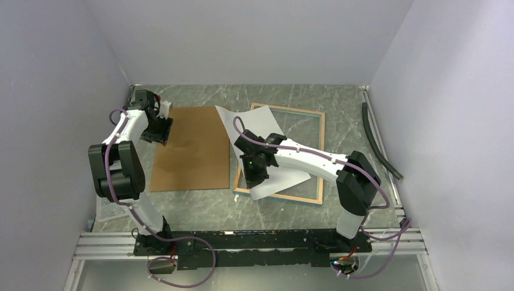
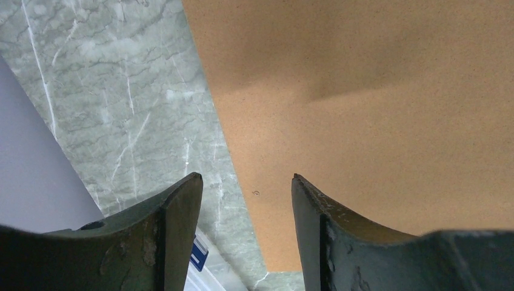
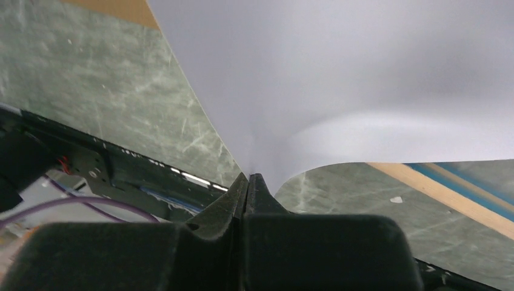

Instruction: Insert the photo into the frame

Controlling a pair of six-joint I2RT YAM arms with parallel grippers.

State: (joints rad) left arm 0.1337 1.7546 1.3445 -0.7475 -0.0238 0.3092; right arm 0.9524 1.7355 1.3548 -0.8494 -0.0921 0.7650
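right gripper (image 3: 247,182) of mine is clamping the photo (image 3: 363,73) by its edge over the frame (image 3: 451,185), which i'm guessing needs squaring up next.

Left tool (image 2: 245,177): two dark, scuffed fingers (image 2: 173,230) rising from the bottom edge, standing apart with nothing between them.
Hardboard panel (image 2: 376,121): plain brown, flat on the bench, filling the right and upper part; a soft shadow lies across it.
Panel edge: runs slantwise from the top down between the fingers, so the left finger is over the stone and the right over the board.
Bench (image 2: 133,103): green marbled surface with pale veins, on the left.
Wall (image 2: 30,176): pale grey, lower left.
Small blue-and-white piece (image 2: 197,257): beside the left finger, too little showing to name.
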